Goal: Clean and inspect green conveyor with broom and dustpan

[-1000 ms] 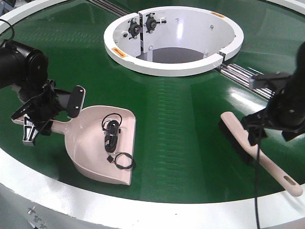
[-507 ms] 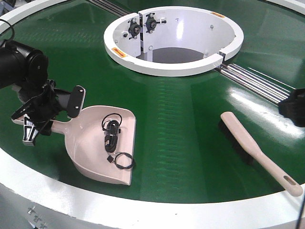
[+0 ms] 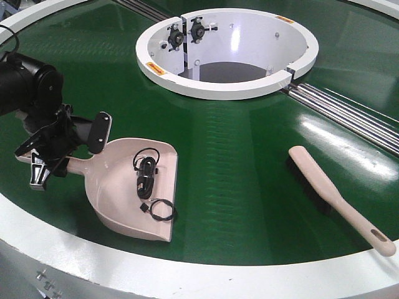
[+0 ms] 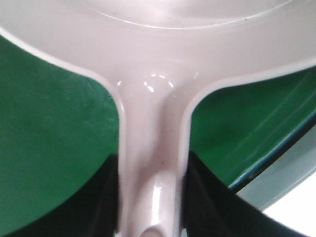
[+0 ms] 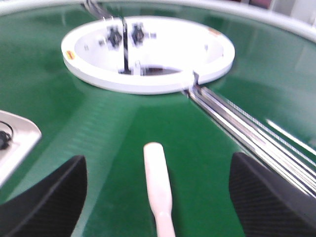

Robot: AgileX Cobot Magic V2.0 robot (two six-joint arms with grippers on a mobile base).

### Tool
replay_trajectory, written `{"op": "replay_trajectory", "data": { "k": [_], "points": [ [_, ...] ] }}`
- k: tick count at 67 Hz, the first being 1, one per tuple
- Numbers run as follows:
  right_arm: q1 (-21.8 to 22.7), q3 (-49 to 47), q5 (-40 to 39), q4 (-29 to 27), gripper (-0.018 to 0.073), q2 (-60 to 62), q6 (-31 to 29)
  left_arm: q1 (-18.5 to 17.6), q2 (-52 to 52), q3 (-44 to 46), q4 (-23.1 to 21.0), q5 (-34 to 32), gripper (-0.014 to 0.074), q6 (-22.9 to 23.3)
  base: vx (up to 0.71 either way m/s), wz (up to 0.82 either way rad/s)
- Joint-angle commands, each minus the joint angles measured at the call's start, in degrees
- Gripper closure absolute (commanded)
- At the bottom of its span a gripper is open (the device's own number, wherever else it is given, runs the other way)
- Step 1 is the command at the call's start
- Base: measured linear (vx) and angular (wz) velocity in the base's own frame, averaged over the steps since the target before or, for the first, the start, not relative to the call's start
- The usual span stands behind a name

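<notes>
The beige dustpan point(image 3: 118, 190) lies on the green conveyor point(image 3: 249, 149) at the front left, with black coiled cables point(image 3: 147, 176) inside it. My left gripper point(image 3: 62, 156) is shut on the dustpan handle; the left wrist view shows the handle point(image 4: 153, 148) squeezed between both dark fingers point(image 4: 98, 207). On the belt at the front right lies the broom point(image 3: 324, 190), bristles down and handle toward the rim. My right gripper point(image 5: 158, 170) is out of the front view. It is open, drawn back from the broom point(image 5: 158, 187), fingers wide apart and not touching it.
The white ring hub point(image 3: 224, 87) stands at the back centre, with metal rails point(image 3: 349, 112) running from it to the right. A white rim point(image 3: 187, 274) borders the belt at the front. The pan's corner shows at the left in the right wrist view point(image 5: 12, 138).
My right arm has drawn back to the right and left the front view. The broom stays where it lay. The left gripper and dustpan have not moved.
</notes>
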State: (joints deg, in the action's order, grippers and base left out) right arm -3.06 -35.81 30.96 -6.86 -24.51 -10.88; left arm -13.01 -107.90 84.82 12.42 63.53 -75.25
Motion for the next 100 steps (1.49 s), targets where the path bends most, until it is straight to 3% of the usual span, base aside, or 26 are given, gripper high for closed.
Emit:
{"op": "replay_trajectory", "data": {
  "k": [1, 31, 100],
  "points": [
    [0.1, 1.8, -6.4, -1.6, 0.0011, 4.2, -1.2, -0.4, 3.3, 1.6, -0.8, -0.9, 0.0561, 0.2, 0.00, 0.00],
    [0.1, 14.3, -11.1, -1.8, 0.0054, 17.6, -1.2, -0.4, 3.3, 1.6, -0.8, -0.9, 0.0561, 0.2, 0.00, 0.00],
    [0.1, 14.3, -11.7, -1.8, 0.0055, 17.6, -1.2, -0.4, 3.3, 1.6, -1.6, -0.9, 0.0561, 0.2, 0.00, 0.00]
  ]
}}
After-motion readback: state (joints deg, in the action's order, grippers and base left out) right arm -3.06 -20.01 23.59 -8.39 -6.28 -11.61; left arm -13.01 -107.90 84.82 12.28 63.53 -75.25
